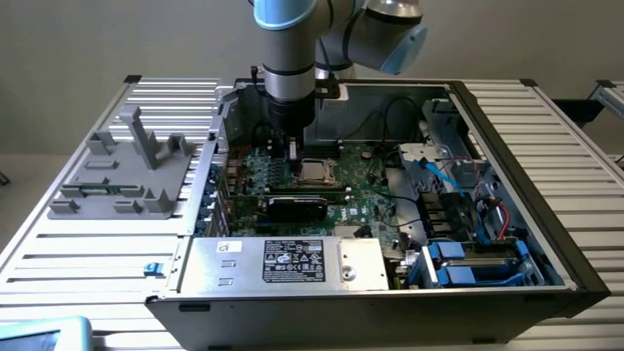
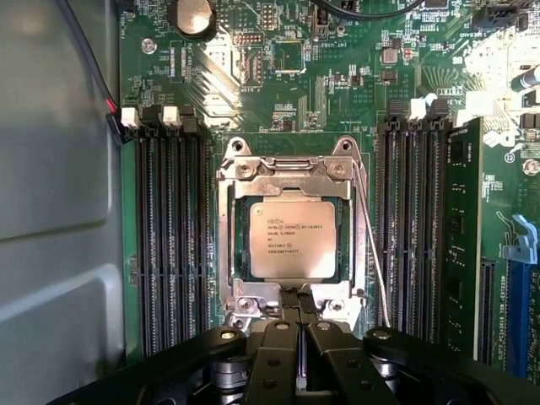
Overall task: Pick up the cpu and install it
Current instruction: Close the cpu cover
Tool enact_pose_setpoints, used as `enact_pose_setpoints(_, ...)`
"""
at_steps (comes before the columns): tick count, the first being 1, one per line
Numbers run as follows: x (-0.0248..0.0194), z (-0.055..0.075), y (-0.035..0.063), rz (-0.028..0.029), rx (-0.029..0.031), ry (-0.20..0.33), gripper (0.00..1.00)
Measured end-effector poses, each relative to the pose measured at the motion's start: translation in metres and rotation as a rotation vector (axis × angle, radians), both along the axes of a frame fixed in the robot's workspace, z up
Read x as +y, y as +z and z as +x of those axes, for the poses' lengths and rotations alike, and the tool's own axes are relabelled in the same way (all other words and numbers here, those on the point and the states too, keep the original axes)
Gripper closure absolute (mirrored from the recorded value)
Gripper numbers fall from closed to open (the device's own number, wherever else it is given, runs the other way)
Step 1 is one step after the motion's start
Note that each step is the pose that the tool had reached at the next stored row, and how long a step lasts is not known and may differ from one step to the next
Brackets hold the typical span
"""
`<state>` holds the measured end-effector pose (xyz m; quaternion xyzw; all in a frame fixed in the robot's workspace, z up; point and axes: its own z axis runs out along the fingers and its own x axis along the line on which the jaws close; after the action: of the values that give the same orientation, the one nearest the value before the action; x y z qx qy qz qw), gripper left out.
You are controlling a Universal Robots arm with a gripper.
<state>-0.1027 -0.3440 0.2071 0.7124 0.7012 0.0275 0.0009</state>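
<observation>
Closest to your wrist cam is the gripper [image 2: 293, 331]. Its two black fingers [image 2: 272, 354] are pressed together with nothing between them, and the tips sit right at the edge of the metal socket frame [image 2: 229, 245]. Just past that, the cpu [image 2: 291, 239] lies flat inside the frame with its shiny lid up, so it's sitting in the socket, not in the gripper. Long black memory slots [image 2: 169, 245] run along both sides of the socket. Farther out on the green motherboard [image 2: 337, 76] you can spot a coin battery [image 2: 192, 15].

The exterior view gives you what the wrist cam can't: the whole open computer case [image 1: 341, 318] lying on a slatted table [image 1: 98, 256]. Nearest inside the case is the silver power supply [image 1: 292, 261] with its label, and the blue drive bays [image 1: 468, 265] are off to the exterior view's right. Behind those a black card [image 1: 297, 207] sits on the board, then comes the socket with the chip in it. The arm [image 1: 289, 66] comes straight down into the case, putting the gripper just beside the socket on the exterior view's left. Outside the case, on that same side, a grey fixture [image 1: 122, 172] stands on the table.
</observation>
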Motion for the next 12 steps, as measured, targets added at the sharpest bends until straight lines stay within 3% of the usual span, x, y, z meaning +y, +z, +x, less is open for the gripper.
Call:
enact_pose_setpoints(7,0.0,-0.005,-0.0013,0.0001,-0.0001,0.0,0.89)
enact_pose_setpoints(12,0.0,-0.017,0.0012,-0.0001,0.0,0.0,0.89)
